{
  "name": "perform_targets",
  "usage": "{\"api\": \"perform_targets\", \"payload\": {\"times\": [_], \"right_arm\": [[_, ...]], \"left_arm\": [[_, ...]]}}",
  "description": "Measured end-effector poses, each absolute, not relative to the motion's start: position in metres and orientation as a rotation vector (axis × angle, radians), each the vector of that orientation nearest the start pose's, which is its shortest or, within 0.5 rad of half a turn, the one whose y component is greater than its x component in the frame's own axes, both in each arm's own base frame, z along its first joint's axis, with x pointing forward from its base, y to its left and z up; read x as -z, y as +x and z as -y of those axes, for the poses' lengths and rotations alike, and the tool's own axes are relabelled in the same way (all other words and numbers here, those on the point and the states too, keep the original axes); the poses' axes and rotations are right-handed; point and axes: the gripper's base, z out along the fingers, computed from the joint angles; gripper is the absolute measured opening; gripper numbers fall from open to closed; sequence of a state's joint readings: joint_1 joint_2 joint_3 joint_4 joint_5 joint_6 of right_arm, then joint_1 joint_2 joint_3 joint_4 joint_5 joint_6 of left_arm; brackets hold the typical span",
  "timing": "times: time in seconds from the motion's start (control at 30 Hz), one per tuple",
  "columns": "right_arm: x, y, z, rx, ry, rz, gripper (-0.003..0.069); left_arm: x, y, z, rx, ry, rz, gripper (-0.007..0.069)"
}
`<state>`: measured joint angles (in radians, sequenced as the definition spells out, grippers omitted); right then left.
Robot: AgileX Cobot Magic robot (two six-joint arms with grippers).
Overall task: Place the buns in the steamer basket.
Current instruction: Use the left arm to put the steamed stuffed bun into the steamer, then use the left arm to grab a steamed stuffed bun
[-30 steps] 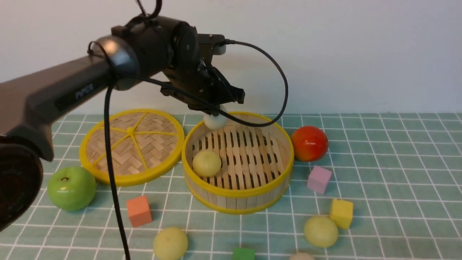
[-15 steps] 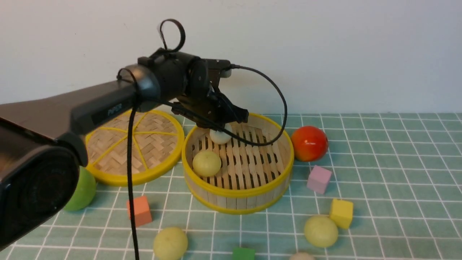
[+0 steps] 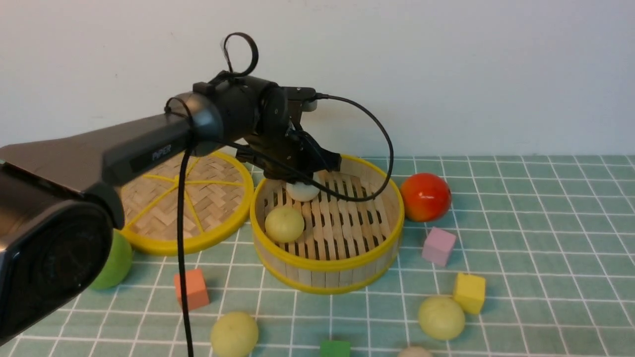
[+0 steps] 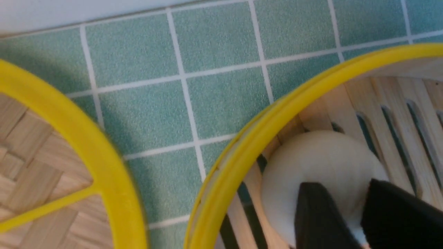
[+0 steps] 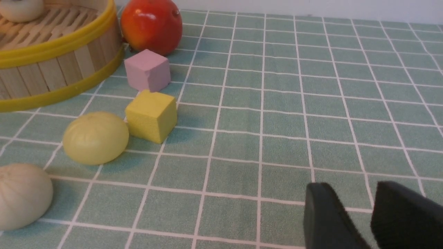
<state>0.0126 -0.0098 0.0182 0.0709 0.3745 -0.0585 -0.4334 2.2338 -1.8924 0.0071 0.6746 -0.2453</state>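
The steamer basket (image 3: 327,265) stands mid-table. On its slats lie a pale yellow-green bun (image 3: 284,224) and an off-white bun (image 3: 302,191) against the far wall. My left gripper (image 3: 303,173) hangs just over that off-white bun (image 4: 322,162), its jaws parted and the bun resting on the slats beneath them. On the table lie more buns: yellow-green ones at front left (image 3: 234,334) and front right (image 3: 441,317), and an off-white one (image 3: 414,352) at the front edge. My right gripper (image 5: 349,197) is open over bare cloth, right of those buns.
The flat woven lid (image 3: 183,198) lies left of the basket, with a green apple (image 3: 116,260) in front of it. A red-orange fruit (image 3: 425,197) sits right of the basket. Orange (image 3: 191,289), pink (image 3: 438,246), yellow (image 3: 469,292) and green (image 3: 335,348) cubes are scattered around.
My left arm brought the off-white bun down from above the far rim into the basket, and its jaws have parted. The right arm has not moved.
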Motion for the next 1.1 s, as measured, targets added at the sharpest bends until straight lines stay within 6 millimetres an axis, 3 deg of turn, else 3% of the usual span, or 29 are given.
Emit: {"api": "perform_targets", "payload": {"times": [0.1, 0.2, 0.23, 0.3, 0.33, 0.43, 0.53, 0.67, 0.73, 0.83, 0.97, 1.1], "right_arm": [[-0.174, 0.052, -0.003, -0.038, -0.023, -1.866, 0.0239], [-0.174, 0.052, -0.003, -0.038, -0.023, -1.866, 0.0239], [-0.174, 0.052, -0.003, -0.038, -0.023, -1.866, 0.0239], [-0.174, 0.052, -0.003, -0.038, -0.023, -1.866, 0.0239], [-0.174, 0.052, -0.003, -0.038, -0.023, -1.866, 0.0239], [-0.174, 0.052, -0.003, -0.038, -0.023, -1.866, 0.0239], [-0.174, 0.052, -0.003, -0.038, -0.023, -1.866, 0.0239], [-0.174, 0.052, -0.003, -0.038, -0.023, -1.866, 0.0239], [-0.174, 0.052, -0.003, -0.038, -0.023, -1.866, 0.0239], [-0.174, 0.052, -0.003, -0.038, -0.023, -1.866, 0.0239], [-0.174, 0.052, -0.003, -0.038, -0.023, -1.866, 0.0239], [-0.174, 0.052, -0.003, -0.038, -0.023, -1.866, 0.0239]], "left_arm": [[-0.228, 0.451, 0.208, 0.261, 0.25, -2.534, 0.0428], [-0.259, 0.436, 0.201, 0.23, 0.311, -2.552, 0.0506], [-0.261, 0.435, 0.2, 0.228, 0.317, -2.555, 0.0509], [-0.283, 0.42, 0.193, 0.195, 0.372, -2.591, 0.0522], [-0.303, 0.404, 0.186, 0.168, 0.4, -2.63, 0.052], [-0.331, 0.38, 0.172, 0.131, 0.408, -2.669, 0.0491], [-0.342, 0.36, 0.158, 0.128, 0.364, -2.695, 0.0439], [-0.33, 0.331, 0.144, 0.143, 0.292, -2.762, 0.0359], [-0.311, 0.306, 0.138, 0.209, 0.258, -2.802, 0.0286], [-0.291, 0.289, 0.134, 0.263, 0.254, -2.82, 0.0225], [-0.261, 0.282, 0.131, 0.262, 0.269, -2.838, 0.0176], [-0.245, 0.291, 0.135, 0.261, 0.263, -2.821, 0.0172]]}}
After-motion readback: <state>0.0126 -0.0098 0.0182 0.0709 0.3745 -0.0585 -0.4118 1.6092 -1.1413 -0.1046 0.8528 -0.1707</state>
